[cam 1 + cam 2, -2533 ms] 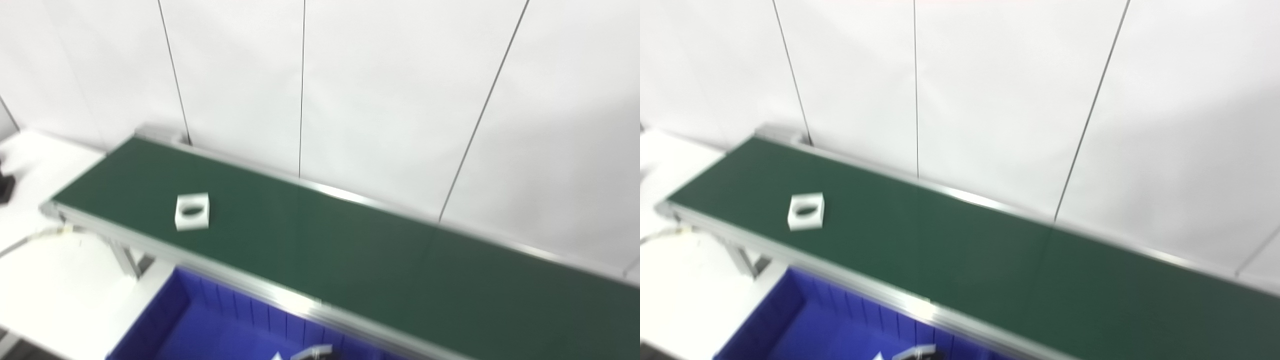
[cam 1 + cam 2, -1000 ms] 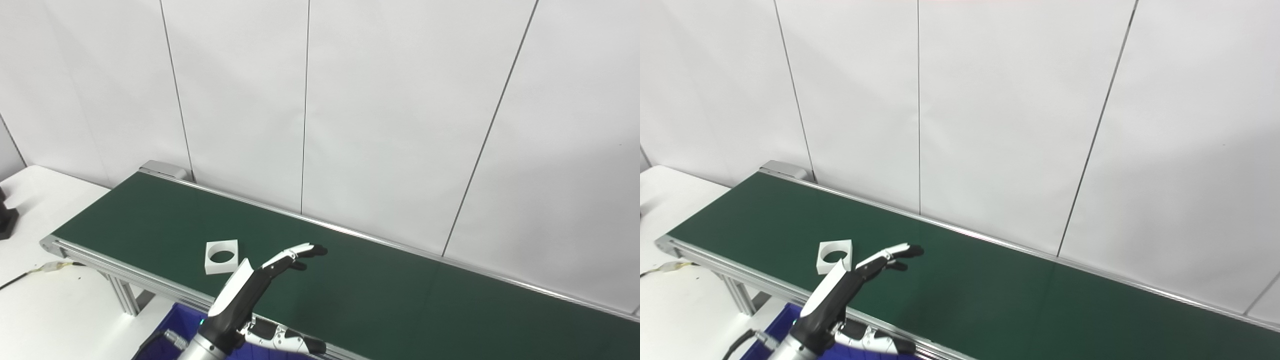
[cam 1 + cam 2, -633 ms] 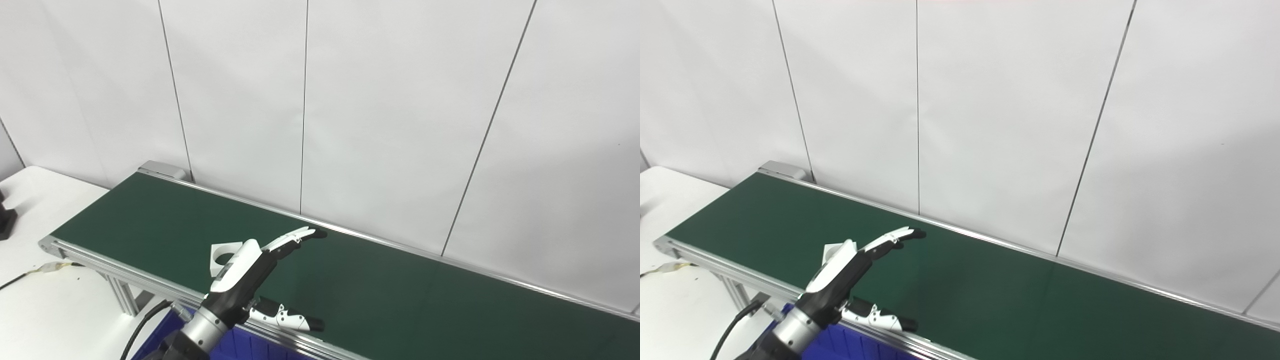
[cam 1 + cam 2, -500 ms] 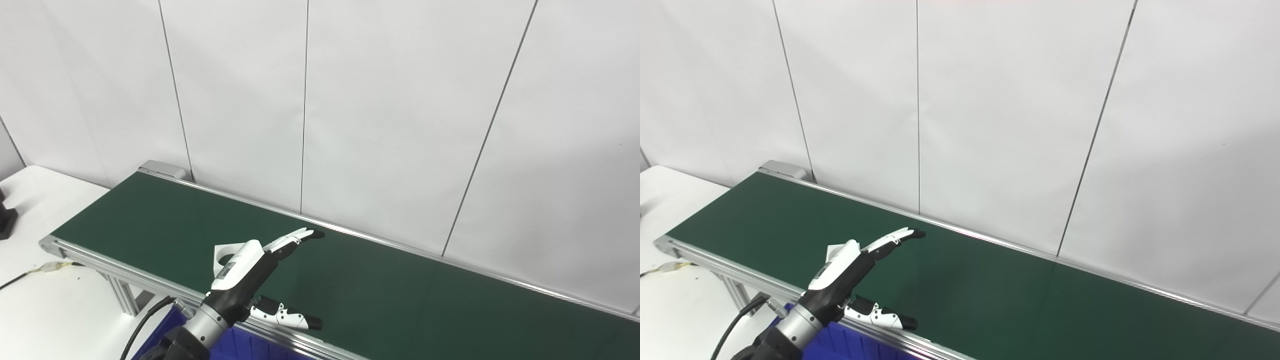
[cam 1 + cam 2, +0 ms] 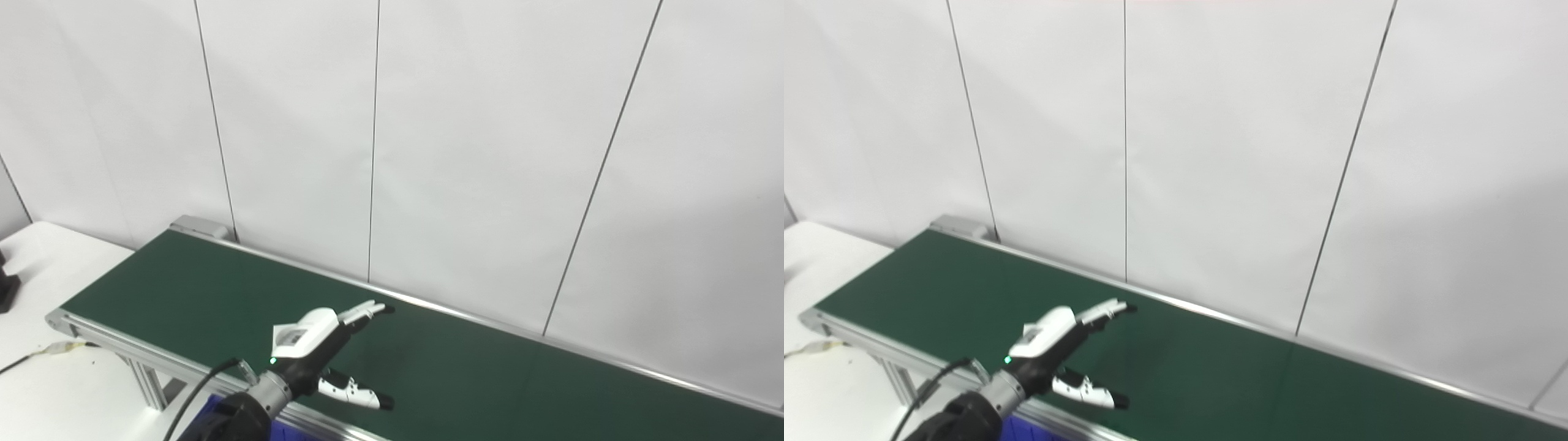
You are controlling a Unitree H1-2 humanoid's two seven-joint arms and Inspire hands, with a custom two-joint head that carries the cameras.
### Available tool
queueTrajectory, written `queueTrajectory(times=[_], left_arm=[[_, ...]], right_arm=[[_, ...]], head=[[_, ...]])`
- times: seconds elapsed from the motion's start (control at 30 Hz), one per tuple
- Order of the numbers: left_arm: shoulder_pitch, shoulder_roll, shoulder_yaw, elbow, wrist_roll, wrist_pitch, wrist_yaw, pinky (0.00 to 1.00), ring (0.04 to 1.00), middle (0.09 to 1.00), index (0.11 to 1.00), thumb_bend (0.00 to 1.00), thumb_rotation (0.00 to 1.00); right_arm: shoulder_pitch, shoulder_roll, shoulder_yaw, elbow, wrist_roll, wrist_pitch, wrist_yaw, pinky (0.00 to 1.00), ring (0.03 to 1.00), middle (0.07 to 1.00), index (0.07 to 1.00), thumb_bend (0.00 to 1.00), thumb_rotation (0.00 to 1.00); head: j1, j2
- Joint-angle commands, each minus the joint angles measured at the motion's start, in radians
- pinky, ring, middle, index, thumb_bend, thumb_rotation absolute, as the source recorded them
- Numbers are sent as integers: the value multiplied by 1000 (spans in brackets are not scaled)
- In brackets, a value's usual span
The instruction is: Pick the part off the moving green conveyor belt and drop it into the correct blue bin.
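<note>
The green conveyor belt [image 5: 490, 373] runs from the left toward the lower right. My left hand [image 5: 324, 343] reaches over its near half, open, with fingers [image 5: 366, 310] stretched forward and the thumb [image 5: 358, 396] held apart below. The white square part with a round hole is almost wholly hidden behind the hand. Only a white corner [image 5: 277, 331] at the hand's left edge may be it. I cannot tell whether the hand touches it. A sliver of the blue bin [image 5: 1009, 424] shows under the belt's near rail. The right hand is not in view.
A white table [image 5: 67, 392] lies left of the belt, with a cable [image 5: 37, 356] and a black object [image 5: 6, 285] at the left edge. The belt's end frame [image 5: 61, 320] is at the left. A white panelled wall stands close behind the belt.
The part rode rightward along the belt. My left hand came in, reached forward and lower, and now covers the part. The camera tilted up a little, so the belt sits lower in the picture.
</note>
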Motion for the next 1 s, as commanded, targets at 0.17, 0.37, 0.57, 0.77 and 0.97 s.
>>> queueTrajectory(times=[0.17,0.37,0.57,0.77,0.97], left_arm=[[-109,47,-24,66,86,41,28,886,933,967,934,786,559],[-180,73,-42,202,126,44,66,960,954,957,942,818,527],[-213,88,-47,277,133,59,93,962,955,952,943,835,491],[-232,107,-45,332,120,76,99,957,955,955,943,837,416],[-241,124,-47,370,116,101,97,955,957,956,946,848,358]], right_arm=[[-13,8,-2,-16,1,-47,-15,760,829,859,853,834,0],[-12,9,-2,-18,-6,-45,-17,753,821,855,851,835,0],[-8,11,-2,-22,3,-47,-12,754,828,860,852,838,0],[-6,12,-2,-23,6,-46,-10,752,827,857,849,840,0],[-6,9,-2,-27,3,-47,-12,748,821,852,845,838,0]], head=[[-1,-2],[-2,-1],[-5,3],[-8,3],[-8,5]])
